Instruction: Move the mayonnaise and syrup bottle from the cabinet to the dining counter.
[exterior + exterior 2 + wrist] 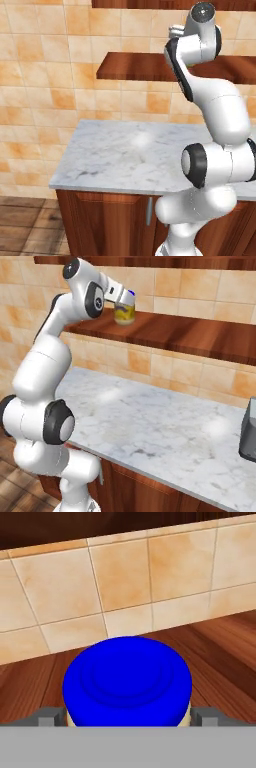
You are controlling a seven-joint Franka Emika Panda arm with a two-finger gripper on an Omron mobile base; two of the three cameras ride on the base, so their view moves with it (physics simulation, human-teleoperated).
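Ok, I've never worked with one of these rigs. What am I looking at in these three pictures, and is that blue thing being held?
The white jointed machine is a robot arm on a driving base. Two pictures come from cameras on that base, behind the arm to its left and right; the third looks along its claw.

The arm reaches up to the cabinet, a dark wooden shelf against tan tiles. On it stands the mayonnaise, a small jar whose blue lid is the big disc in the hand view. The claw's two fingertips sit either side of the jar, right against it, so it looks gripped.

Below is a marble counter, with part of a dark appliance at the right edge.
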